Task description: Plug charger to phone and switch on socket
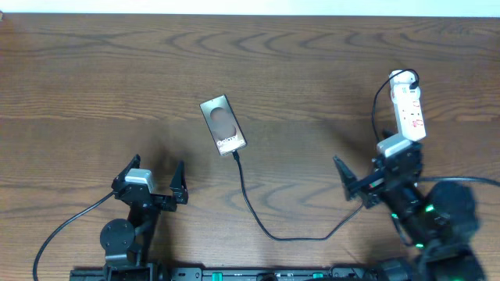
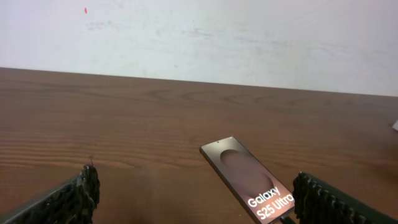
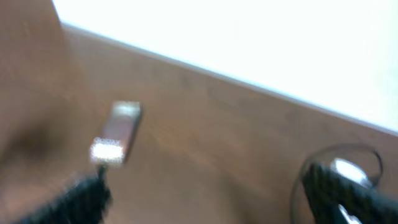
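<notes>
Phone [image 1: 223,123] lies flat near the middle of the surface [image 1: 94,78], screen up, grey-bronze with a brown oval and white lettering. The charger [image 1: 258,215] meets its near short edge. From above, the connector looks seated, so I judge the plugging step done and the switch the step in hand.

The thin black cable runs from the phone toward me in a loose curve, then off to my right side. The socket [image 1: 409,108], a white strip with small red marks, lies far right, with a black plug at its far end.

My right pincer [image 1: 361,183] stands wide open and empty just short of the strip's near end. My left pincer [image 1: 158,165] is also open and empty, near the phone but apart from it.

Next I need one right fingertip brought over the strip and pressed down on its switch. I cannot tell which red mark that is, and my right wrist view is too blurred to help.
</notes>
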Controlling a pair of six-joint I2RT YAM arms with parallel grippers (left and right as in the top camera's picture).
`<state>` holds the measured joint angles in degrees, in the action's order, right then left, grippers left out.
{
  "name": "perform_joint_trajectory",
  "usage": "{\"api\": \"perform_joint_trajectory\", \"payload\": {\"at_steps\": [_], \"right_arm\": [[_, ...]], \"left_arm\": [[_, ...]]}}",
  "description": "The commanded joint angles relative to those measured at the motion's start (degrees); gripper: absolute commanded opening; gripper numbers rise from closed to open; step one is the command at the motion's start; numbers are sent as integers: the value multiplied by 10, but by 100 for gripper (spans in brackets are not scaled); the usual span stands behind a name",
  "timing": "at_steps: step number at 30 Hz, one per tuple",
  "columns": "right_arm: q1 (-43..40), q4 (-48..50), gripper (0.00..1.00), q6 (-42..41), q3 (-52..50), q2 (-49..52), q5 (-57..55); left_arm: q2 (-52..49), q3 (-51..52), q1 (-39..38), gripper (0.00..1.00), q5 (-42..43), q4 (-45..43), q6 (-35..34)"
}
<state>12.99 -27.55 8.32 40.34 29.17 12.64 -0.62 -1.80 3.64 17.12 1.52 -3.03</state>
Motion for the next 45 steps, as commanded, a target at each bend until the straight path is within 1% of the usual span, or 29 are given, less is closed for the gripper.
{"api": "perform_joint_trajectory", "payload": {"at_steps": [1,4,6,9,11,16,22,45], "right_arm": [[-4,152,99,-61,-166,-63,-16],[-7,275,99,-98,-276,-108,-16],[-7,319,99,-111,-327,-138,-16],[-6,345,99,-111,-382,-190,-16],[-7,334,99,-110,-401,-225,-23],[-20,236,99,-109,-400,-291,-56],[-26,235,99,-91,-400,-289,-70],[-25,237,99,-91,-400,-289,-65]], "left_arm": [[4,16,-2,98,-3,9,0],[4,16,-2,98,-3,9,-1],[4,16,-2,98,-3,9,-1],[4,16,-2,98,-3,9,-1],[4,16,-2,98,-3,9,-1],[4,16,-2,98,-3,9,-1],[4,16,-2,98,-3,9,-1],[4,16,-2,98,-3,9,-1]]}}
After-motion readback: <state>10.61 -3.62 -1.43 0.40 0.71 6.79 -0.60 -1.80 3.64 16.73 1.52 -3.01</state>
